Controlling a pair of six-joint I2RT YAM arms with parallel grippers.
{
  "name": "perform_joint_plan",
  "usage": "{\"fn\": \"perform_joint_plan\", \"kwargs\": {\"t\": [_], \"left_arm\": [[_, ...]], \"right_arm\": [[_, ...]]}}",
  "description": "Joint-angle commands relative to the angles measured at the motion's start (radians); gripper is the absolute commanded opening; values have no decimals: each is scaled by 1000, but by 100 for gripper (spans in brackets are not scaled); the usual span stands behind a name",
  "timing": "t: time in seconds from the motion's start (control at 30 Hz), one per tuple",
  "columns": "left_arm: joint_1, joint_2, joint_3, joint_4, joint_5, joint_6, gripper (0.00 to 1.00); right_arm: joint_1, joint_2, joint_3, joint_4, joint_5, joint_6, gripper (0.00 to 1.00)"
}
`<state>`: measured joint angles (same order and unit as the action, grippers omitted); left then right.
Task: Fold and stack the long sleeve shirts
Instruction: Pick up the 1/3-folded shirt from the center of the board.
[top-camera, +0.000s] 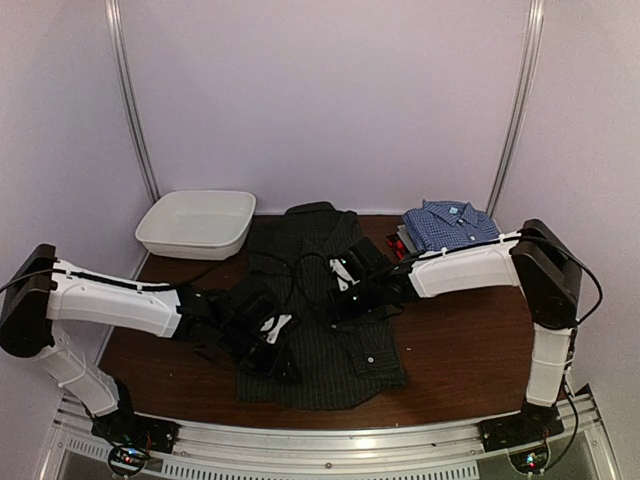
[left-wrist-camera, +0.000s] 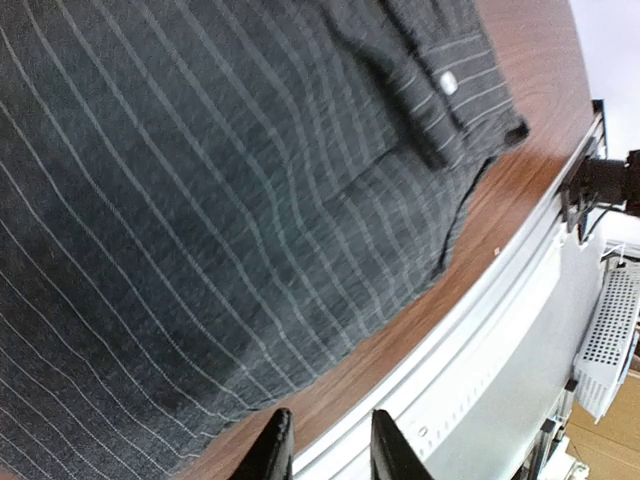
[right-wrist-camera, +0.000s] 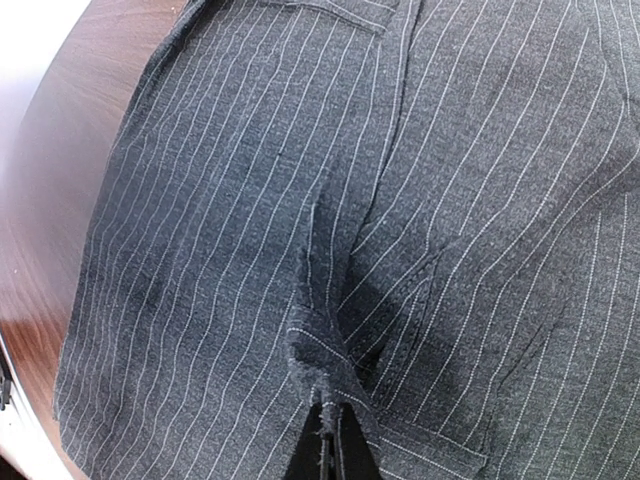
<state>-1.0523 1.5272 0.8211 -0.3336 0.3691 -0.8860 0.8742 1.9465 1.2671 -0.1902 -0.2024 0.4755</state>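
left gripper (left-wrist-camera: 332, 422): fingers (left-wrist-camera: 275, 448) apart; nothing between them; the gap shows bare table and rail (left-wrist-camera: 470, 330); hovers at the near-left hem of the pinstripe shirt (top-camera: 335, 350); cannot tell whether it touches the cloth
right gripper (right-wrist-camera: 328, 440): fingers together, clamped on a raised ridge of pinstripe cloth; the fold runs up from the flat fabric into the tips; creases fan out from the pinch; top view puts it over the middle of the shirt
pinstripe shirt: black with thin white stripes; lies mid-table (top-camera: 470, 340), collar at the far end, hem towards the arm bases; mostly flat and spread out; hem sits close to the near table edge without overhanging
button (left-wrist-camera: 447, 83): light, on a narrow strip of cloth near the shirt's corner; left wrist view only
blue shirt (top-camera: 450, 222): checked; folded; far right of the table, on top of a small stack; collar up
red-black shirt (top-camera: 398, 243): only an edge shows, at the left side of that stack, under the blue one; just right of the pinstripe shirt
tub (top-camera: 195, 222): white; far-left corner; just beside the pinstripe shirt's collar end; cannot tell whether they touch
arms: both reach inward over the pinstripe shirt; left is low and near, right is farther back
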Motion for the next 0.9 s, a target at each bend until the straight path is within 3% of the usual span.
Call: {"fn": "perform_joint_plan", "kwargs": {"t": [0.0,0.37,0.67,0.87], "left_arm": [[30,-15,69,-20,-80,17,28],[43,184,75,77,-69,30,22],[43,177,-21,73,-58,26,23],[42,63,-8,35,-47,10,25]], "right_arm": [[5,-12,-9,-5,16,-5,0],[12,12,-22,6,6,5,0],[26,0,-29,7,6,8,0],[29,-13,-28,-6,15,1,0]]}}
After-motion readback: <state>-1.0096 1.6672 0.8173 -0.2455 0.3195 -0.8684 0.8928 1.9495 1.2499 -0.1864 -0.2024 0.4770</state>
